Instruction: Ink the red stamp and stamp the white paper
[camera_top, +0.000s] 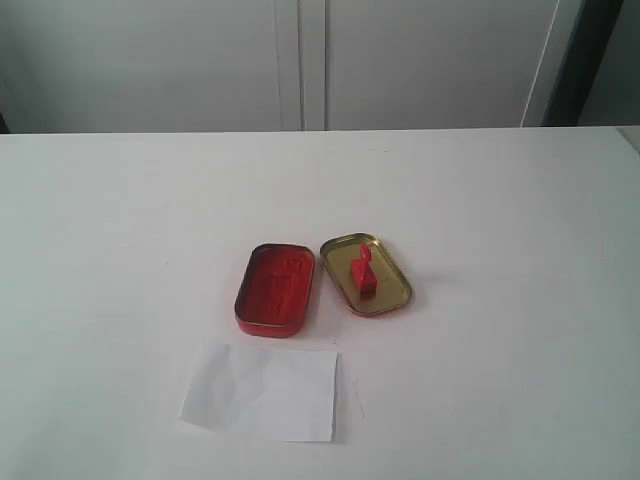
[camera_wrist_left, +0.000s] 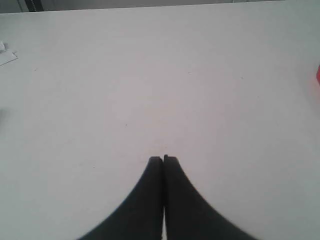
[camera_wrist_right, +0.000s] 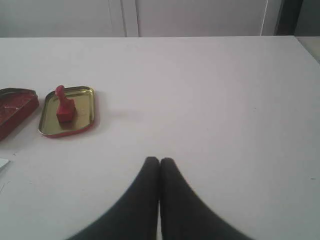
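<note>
The red stamp (camera_top: 362, 272) lies in the gold-lined tin lid (camera_top: 385, 292) near the table's middle; the right wrist view shows this stamp (camera_wrist_right: 64, 108) too, inside the lid (camera_wrist_right: 82, 112). To the lid's left sits the open red ink-pad tin (camera_top: 275, 290), whose edge shows as tin (camera_wrist_right: 15, 111). The white paper (camera_top: 262, 391) lies in front of the tin. My left gripper (camera_wrist_left: 163, 159) is shut with nothing in it over bare table. My right gripper (camera_wrist_right: 159, 160) is also shut and empty, well to the right of the lid. Neither gripper appears in the exterior view.
The white table (camera_top: 520, 230) spreads wide on both sides of the tins. Grey cabinet doors (camera_top: 300, 60) stand behind its far edge. A sliver of red (camera_wrist_left: 318, 75) shows at the left wrist view's border, and a scrap of paper (camera_wrist_left: 6, 56) lies far off.
</note>
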